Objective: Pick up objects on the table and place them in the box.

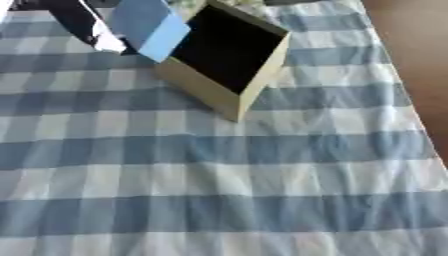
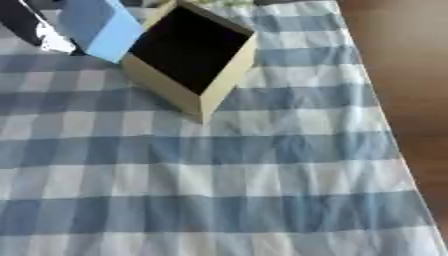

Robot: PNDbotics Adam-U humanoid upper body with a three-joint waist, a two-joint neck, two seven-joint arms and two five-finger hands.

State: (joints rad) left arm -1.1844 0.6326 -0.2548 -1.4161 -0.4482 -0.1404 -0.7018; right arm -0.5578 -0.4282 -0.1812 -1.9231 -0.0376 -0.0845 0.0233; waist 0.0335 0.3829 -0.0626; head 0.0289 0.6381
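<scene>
My left hand [image 1: 83,25] is coming in from the upper left corner, dark with a pale patch, and it is carrying a blue carton [image 1: 150,26] at the near left rim of the box [image 1: 229,85]. I cannot tell how my fingers are lying on the carton, since it is hiding most of the hand; my right hand is not showing at all.

I am judging the carton to be light, stiff card with flat, smooth faces that could slip, so I am favouring a hold across two opposite broad faces instead of the corners. It is tilting, its lower corner overlapping the box's rim.

The box is sitting open, dark inside, with tan walls that look thin and easy to nudge. The checked cloth [image 1: 219,190] is lying clear in front, while the table's edge [image 1: 420,75] is running close on the right.
</scene>
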